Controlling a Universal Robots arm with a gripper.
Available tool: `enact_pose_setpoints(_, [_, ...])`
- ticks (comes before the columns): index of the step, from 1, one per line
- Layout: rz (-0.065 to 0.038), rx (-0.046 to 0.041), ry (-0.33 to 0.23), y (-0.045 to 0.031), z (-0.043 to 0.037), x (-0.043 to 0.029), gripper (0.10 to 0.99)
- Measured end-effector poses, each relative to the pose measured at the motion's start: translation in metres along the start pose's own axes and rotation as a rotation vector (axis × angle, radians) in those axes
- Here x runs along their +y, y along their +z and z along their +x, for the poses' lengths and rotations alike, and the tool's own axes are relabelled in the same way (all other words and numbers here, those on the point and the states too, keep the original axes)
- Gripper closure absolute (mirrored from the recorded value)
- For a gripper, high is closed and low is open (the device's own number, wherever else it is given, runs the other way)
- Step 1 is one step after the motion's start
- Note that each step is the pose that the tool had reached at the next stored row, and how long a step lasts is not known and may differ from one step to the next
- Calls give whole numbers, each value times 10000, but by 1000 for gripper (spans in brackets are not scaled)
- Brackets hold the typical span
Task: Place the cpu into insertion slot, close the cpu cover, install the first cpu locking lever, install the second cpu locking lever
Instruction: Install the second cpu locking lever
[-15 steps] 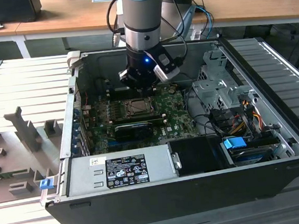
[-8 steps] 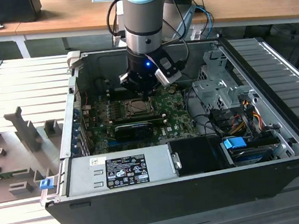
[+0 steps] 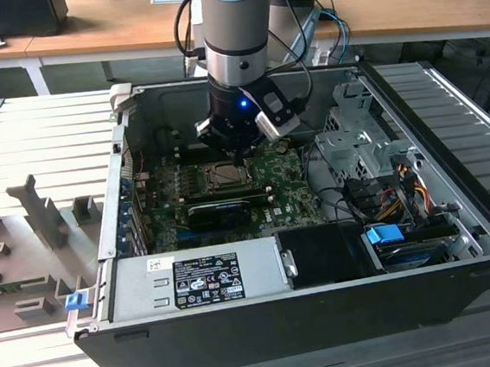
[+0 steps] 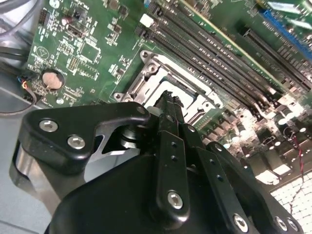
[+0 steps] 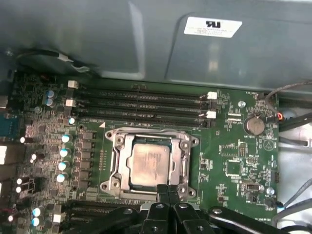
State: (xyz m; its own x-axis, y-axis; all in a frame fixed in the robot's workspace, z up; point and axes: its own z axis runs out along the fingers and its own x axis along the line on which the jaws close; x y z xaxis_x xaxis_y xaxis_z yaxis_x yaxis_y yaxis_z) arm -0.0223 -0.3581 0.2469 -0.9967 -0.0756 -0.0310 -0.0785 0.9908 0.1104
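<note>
The cpu lies flat in the insertion slot on the green board, its pale metal face up. The silver cpu cover lies down around the chip as a frame, and the chip shows through its cut-out. My gripper hangs low over the socket's edge with its two black fingers pressed together and nothing between them. In the second wrist view the gripper points at the cover. The exterior view shows the gripper inside the open computer case, just above the socket.
Long black memory slots run beside the socket. A black finned card lies just in front of it. The power supply and bundled cables fill the case's front and right. The grey case wall stands behind the board.
</note>
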Motion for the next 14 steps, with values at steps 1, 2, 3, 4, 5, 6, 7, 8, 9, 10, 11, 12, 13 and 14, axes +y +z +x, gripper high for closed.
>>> enact_pose_setpoints(1, [-1,0,0,-2,4,-20,980])
enact_pose_setpoints(2, [0,-1,1,-6,12,-53,980])
enact_pose_setpoints(3, [-1,-1,0,-9,17,-78,980])
enact_pose_setpoints(4, [-1,0,0,-12,21,-104,980])
enact_pose_setpoints(5, [-1,-1,-1,-16,26,-136,980])
enact_pose_setpoints(6, [-1,-1,0,-19,29,-164,980])
enact_pose_setpoints(7, [-1,0,1,-22,31,-196,980])
enact_pose_setpoints(8, [0,0,0,-25,33,-216,980])
enact_pose_setpoints(9, [-2,1,1,-26,35,-242,980])
enact_pose_setpoints(10, [-1,7,1,-28,36,-262,980])
enact_pose_setpoints(11, [-2,9,2,-27,37,-273,980])
enact_pose_setpoints(12, [-2,12,2,-27,38,-284,980])
enact_pose_setpoints(13, [-5,15,2,-27,40,-305,980])
enact_pose_setpoints(14, [-7,14,3,-28,41,-324,980])
